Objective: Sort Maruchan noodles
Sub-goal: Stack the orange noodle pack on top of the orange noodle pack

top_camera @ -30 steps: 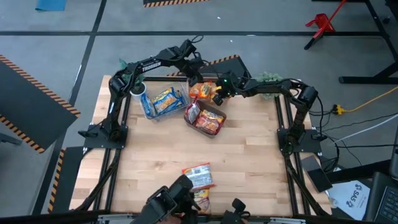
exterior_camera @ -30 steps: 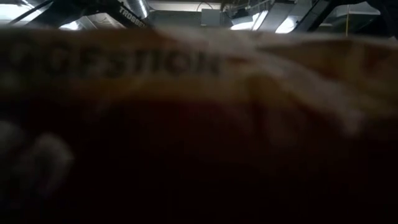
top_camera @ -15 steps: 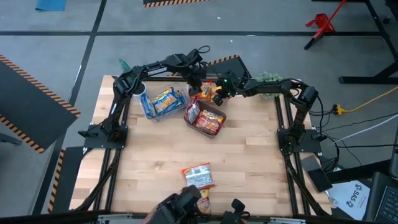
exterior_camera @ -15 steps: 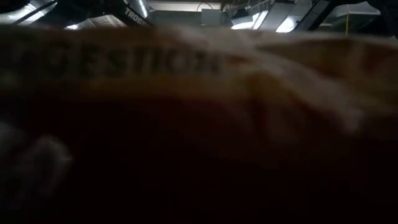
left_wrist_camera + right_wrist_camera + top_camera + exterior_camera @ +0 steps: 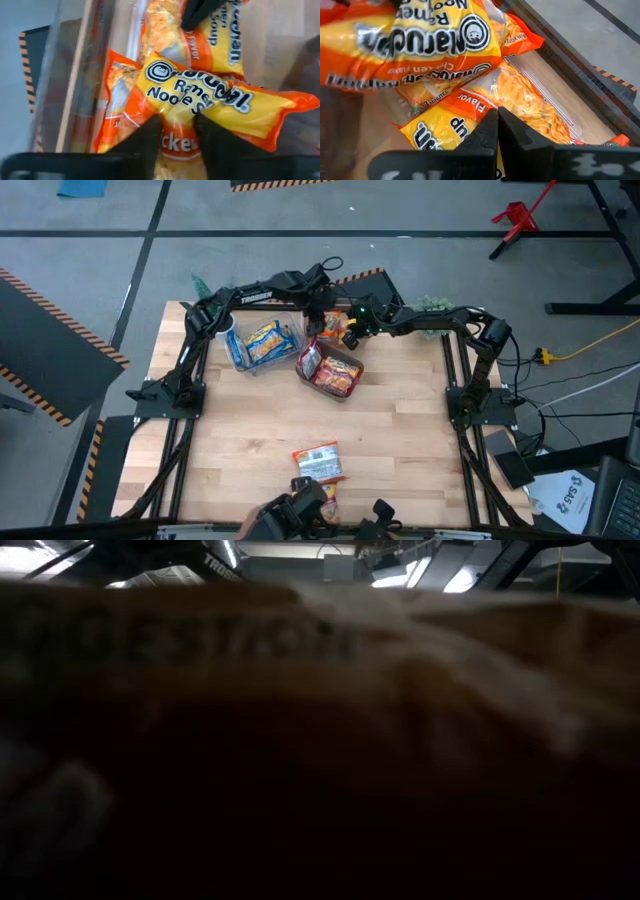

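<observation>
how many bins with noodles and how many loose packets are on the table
clear bins holding packets: 3
loose packets on the bare wood: 2
total: 5

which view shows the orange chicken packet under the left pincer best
The left wrist view: the orange chicken packet fills the picture, label readable. The right wrist view shows it upside down; the high view only as a small patch; the low view is blocked.
</observation>
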{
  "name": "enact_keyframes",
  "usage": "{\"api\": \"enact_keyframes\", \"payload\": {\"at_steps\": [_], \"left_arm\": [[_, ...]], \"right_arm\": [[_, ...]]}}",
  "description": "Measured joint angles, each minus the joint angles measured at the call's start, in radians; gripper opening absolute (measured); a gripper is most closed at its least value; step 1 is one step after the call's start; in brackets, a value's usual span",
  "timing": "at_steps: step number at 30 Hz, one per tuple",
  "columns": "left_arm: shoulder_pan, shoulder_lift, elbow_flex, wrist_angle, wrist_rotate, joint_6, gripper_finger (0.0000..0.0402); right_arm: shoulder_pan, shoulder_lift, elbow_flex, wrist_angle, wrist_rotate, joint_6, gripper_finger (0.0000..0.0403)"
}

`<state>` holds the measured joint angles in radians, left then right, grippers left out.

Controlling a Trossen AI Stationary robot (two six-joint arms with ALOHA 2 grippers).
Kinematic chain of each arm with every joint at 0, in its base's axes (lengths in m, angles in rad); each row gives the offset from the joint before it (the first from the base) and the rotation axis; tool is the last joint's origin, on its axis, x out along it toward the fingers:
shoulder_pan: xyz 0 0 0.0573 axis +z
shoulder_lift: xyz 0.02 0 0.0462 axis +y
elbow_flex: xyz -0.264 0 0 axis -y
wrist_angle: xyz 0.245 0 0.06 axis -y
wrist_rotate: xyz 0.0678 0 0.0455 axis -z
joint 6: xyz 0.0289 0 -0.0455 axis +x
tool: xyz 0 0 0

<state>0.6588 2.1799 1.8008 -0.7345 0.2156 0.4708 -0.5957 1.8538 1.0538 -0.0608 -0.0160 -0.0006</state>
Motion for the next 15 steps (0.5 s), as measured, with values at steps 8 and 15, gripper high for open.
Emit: {"api": "enact_keyframes", "payload": {"at_steps": [8, 15], "left_arm": [[-0.010, -0.005, -0.002, 0.053, -0.030, -0.047, 0.0009], [-0.028, -0.068, -0.006, 0.094, -0.173, -0.050, 0.0002]], "right_arm": [[0.000, 0.000, 0.000, 0.000, 0.010, 0.000, 0.0003], [0.000, 0.000, -0.001, 0.000, 0.024, 0.001, 0.0003]]}}
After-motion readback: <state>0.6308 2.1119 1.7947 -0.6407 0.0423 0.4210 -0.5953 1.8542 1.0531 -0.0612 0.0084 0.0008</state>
